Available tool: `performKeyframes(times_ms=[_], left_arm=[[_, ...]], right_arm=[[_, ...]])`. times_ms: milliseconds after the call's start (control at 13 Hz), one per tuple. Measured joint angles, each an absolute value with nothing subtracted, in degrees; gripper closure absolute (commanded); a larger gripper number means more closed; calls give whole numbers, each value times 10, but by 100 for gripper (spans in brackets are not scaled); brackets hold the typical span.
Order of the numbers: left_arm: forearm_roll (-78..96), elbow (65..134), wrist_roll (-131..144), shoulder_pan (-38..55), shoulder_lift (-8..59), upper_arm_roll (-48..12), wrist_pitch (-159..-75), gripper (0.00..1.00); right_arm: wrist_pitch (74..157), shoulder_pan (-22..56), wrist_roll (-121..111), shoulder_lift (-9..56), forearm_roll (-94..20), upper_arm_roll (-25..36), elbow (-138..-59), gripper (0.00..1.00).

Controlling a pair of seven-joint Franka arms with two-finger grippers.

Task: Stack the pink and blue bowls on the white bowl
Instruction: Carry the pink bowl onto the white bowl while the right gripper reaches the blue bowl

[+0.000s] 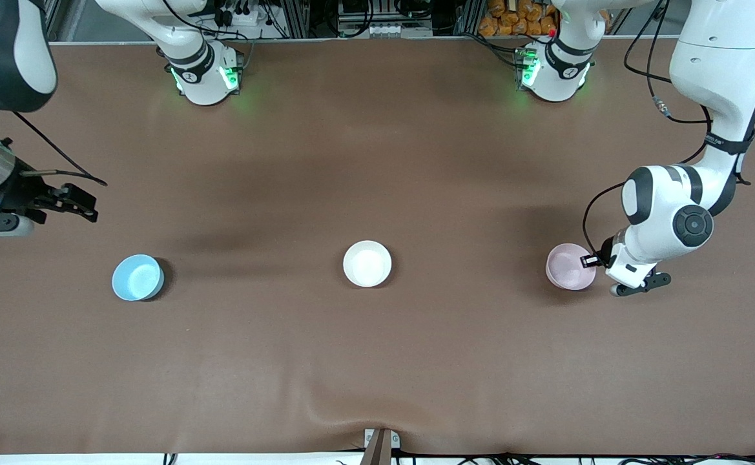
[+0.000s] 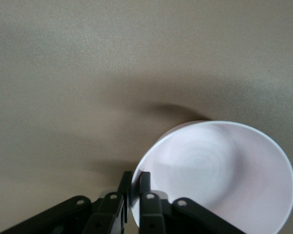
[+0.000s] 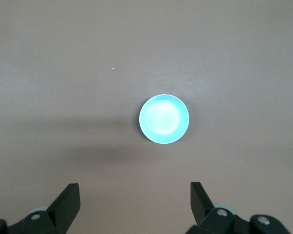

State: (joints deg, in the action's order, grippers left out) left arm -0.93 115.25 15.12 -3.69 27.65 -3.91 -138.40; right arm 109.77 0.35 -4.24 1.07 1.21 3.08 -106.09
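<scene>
Blue bowl (image 1: 137, 277), white bowl (image 1: 367, 263) and pink bowl (image 1: 570, 266) are sitting in a row across the bench (image 1: 377, 361), well apart. Left gripper (image 2: 135, 187) is clamping its jaws on the pink rim. Right gripper (image 3: 134, 195) is hovering above the blue bowl, jaws apart.

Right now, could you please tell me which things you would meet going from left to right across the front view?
right gripper → blue bowl → white bowl → pink bowl → left gripper, shut on the pink bowl's rim.
</scene>
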Motion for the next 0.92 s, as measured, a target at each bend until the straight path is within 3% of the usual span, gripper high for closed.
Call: performKeyframes(times_ms=[308,923], left_arm=[[-8,1145,149,-37,274,-46,-1384,100],[17,1088,177,-28,271,-140,-1383,100]], right_arm=[[1114,22,-42,21,12,29,-1062,0],[1135,62,-41,123,12,27,-940,0]])
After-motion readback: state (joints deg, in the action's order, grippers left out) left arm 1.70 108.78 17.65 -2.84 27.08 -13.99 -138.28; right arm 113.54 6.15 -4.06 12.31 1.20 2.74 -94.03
